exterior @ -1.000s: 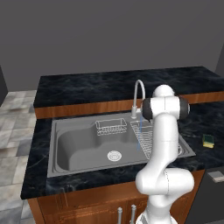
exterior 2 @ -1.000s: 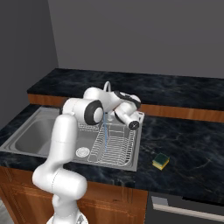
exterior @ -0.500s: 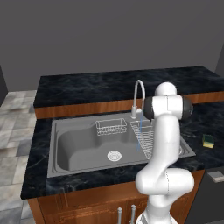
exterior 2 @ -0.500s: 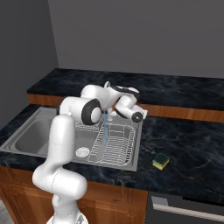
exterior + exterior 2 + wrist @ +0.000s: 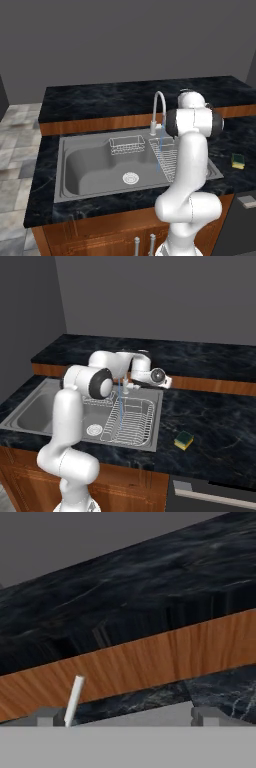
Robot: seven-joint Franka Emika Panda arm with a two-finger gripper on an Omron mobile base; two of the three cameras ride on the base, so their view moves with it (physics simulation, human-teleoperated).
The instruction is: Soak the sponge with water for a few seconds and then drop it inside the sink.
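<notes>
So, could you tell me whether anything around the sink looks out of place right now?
Yes: the water is running, but it lands on the wire dish rack, not in the sink bowl. The sponge lies untouched on the counter, away from the stream.

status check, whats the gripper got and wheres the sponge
Gripper open, empty, up near the faucet. Water running onto the dish rack side of the sink. Sponge untouched on the counter right of the sink, nothing blocking it.
</notes>
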